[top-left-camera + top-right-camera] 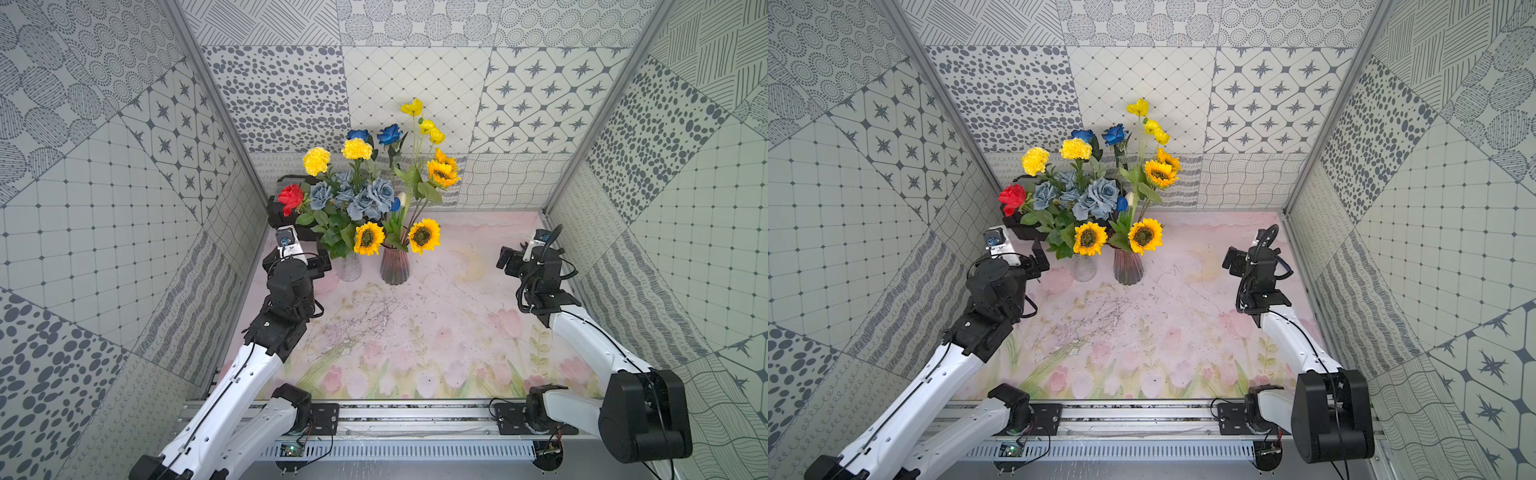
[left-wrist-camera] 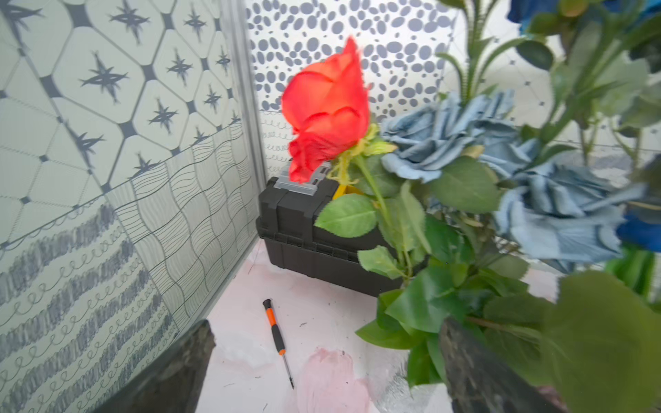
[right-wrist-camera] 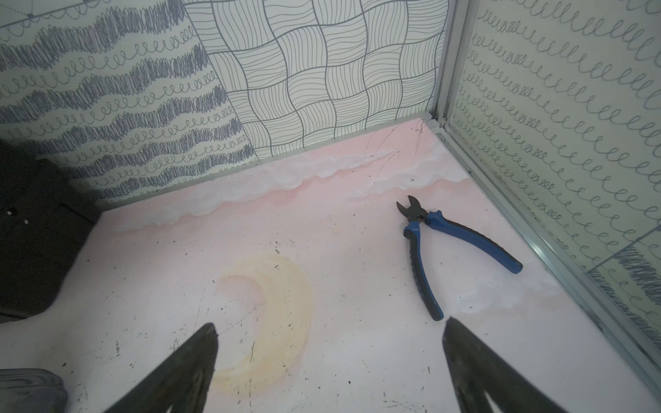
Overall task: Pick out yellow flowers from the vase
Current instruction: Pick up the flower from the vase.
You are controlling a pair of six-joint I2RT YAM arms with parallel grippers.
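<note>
Left wrist view: left pincer (image 2: 325, 332) gapes near the red flower (image 2: 327, 111); right pincer (image 3: 331, 323) gapes too; in the top views, yellow flowers (image 1: 368, 237) stand in vases (image 1: 395, 268).

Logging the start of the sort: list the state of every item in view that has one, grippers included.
Left gripper: open, empty.
Right gripper: open, empty.
Long-stemmed yellow flowers: all in the vases, none pulled.
Ribbed purple glass vase: upright, holding stems.
Clear glass vase: upright, holding stems.
Black plastic toolbox: lid shut.
Blue-handled cutters: lying flat, handles spread.
Orange-and-black screwdriver: lying flat.
</note>
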